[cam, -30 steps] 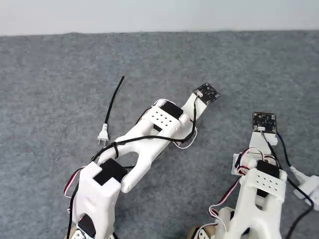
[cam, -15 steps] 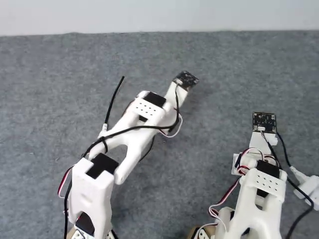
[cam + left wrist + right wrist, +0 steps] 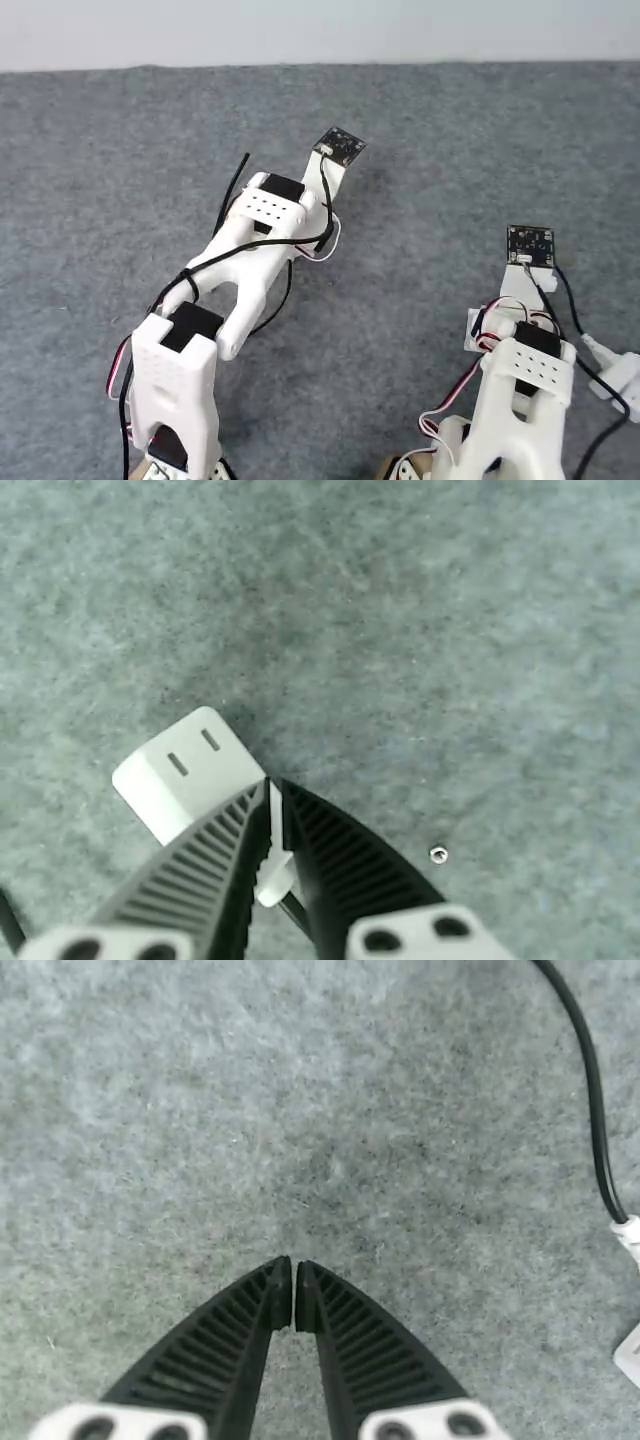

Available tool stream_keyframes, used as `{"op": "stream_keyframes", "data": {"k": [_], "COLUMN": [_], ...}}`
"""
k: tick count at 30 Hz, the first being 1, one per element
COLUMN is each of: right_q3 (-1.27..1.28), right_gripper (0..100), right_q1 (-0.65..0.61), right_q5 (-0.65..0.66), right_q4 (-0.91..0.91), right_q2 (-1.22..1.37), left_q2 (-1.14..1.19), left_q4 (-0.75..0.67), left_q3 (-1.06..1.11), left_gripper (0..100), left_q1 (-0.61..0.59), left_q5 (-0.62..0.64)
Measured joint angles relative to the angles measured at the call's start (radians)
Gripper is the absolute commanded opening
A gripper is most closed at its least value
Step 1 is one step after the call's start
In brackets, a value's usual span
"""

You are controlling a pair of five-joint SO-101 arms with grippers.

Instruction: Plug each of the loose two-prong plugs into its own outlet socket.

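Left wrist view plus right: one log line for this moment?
left gripper shut on outlet, slots empty | right gripper shut, empty, over carpet

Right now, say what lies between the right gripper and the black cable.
Bare grey carpet, in the right wrist view, separates right gripper from black cable.

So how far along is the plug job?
Done: the plug near the shut, empty right gripper is in; the other white socket block shows two empty slots. In hand: the left gripper is shut on that block. Left: join it with the loose plug on the left.
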Motion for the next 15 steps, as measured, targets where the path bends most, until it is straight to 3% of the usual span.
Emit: {"op": "stream_keyframes", "data": {"k": [15], "right_q3": [0.0], "right_gripper": [1.1], "right_q1": [-0.003], "right_q5": [0.0], "right_q4": [0.0], "right_q2": [0.0], "left_q2": [-0.032], "left_q4": [0.0], "left_q3": [0.0], "left_gripper": [2], "left_q1": [-0.075], "left_q5": [0.0]}}
